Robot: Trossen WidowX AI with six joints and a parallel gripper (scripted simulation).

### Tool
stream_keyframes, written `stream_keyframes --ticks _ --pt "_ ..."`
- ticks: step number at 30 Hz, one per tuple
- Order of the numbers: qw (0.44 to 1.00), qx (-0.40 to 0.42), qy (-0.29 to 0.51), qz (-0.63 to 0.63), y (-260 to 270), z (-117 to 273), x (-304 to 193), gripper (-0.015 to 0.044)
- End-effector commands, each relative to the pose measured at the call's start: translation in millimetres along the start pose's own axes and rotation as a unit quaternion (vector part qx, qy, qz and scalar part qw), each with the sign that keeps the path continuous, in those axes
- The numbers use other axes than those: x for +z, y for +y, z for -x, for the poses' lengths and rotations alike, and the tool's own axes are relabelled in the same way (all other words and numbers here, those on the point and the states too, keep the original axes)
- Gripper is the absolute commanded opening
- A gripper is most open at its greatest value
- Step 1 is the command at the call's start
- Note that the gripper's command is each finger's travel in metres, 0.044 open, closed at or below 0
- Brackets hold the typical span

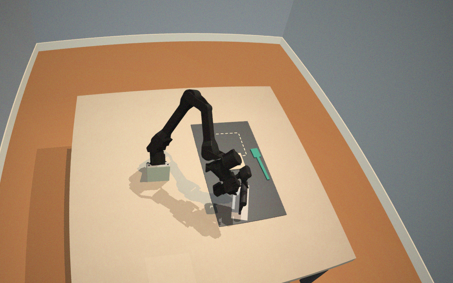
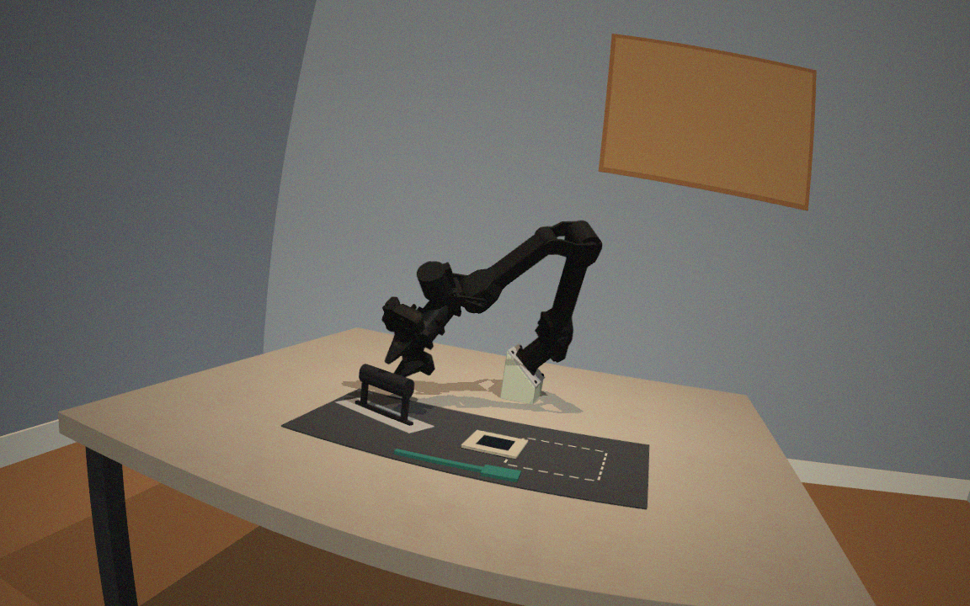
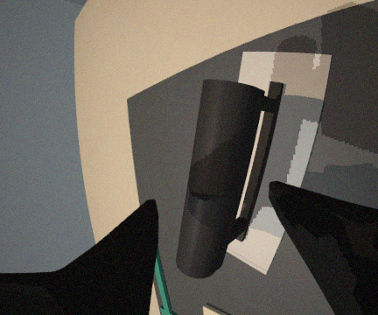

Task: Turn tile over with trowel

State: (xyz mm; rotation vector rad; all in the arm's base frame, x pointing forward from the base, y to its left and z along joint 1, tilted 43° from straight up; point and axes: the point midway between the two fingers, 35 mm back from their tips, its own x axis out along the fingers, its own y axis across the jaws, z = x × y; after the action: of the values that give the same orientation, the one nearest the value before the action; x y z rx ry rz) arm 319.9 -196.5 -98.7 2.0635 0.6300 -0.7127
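Note:
The trowel, a pale flat plate with a raised black handle [image 1: 243, 197] [image 2: 385, 380] [image 3: 224, 144], stands on the dark mat [image 1: 270, 205] [image 2: 624, 490] [image 3: 154, 131]. My gripper [image 1: 241, 190] [image 2: 394, 368] [image 3: 213, 199] is open just above the handle. In the wrist view the handle shows between the two fingertips, running roughly lengthwise and nearer the left one; nothing is gripped. The cream tile [image 1: 242, 164] [image 2: 493, 443] [image 3: 212, 311] lies flat, dark marking up, overlapping one end of the dashed outline [image 1: 237, 133] [image 2: 601, 465] and mostly outside it. The arm partly hides tile and outline in the top view.
A green long-handled spatula [image 1: 261, 166] [image 2: 499, 472] [image 3: 164, 289] lies on the mat along its outer long side, beside the tile. The arm's pale base [image 1: 158, 173] [image 2: 522, 382] stands on the table [image 1: 115, 228] [image 2: 210, 444] on the other side of the mat.

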Motion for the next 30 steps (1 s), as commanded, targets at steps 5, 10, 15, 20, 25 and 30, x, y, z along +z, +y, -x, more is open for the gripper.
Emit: stream_keyframes --ticks 5,10,15,20,25,30 --pt "0.991 0.038 0.018 -0.126 -4 9 -20 0.03" --pt "0.991 0.039 0.018 -0.129 -4 9 -20 0.03" --pt "0.991 0.038 0.018 -0.129 -3 5 -20 0.03" --pt "0.991 0.037 0.018 -0.13 -2 -3 -20 0.03" --pt "0.991 0.036 0.018 -0.131 -1 -11 -20 0.03" --pt "0.991 0.035 0.018 -0.131 0 -19 -21 0.03"
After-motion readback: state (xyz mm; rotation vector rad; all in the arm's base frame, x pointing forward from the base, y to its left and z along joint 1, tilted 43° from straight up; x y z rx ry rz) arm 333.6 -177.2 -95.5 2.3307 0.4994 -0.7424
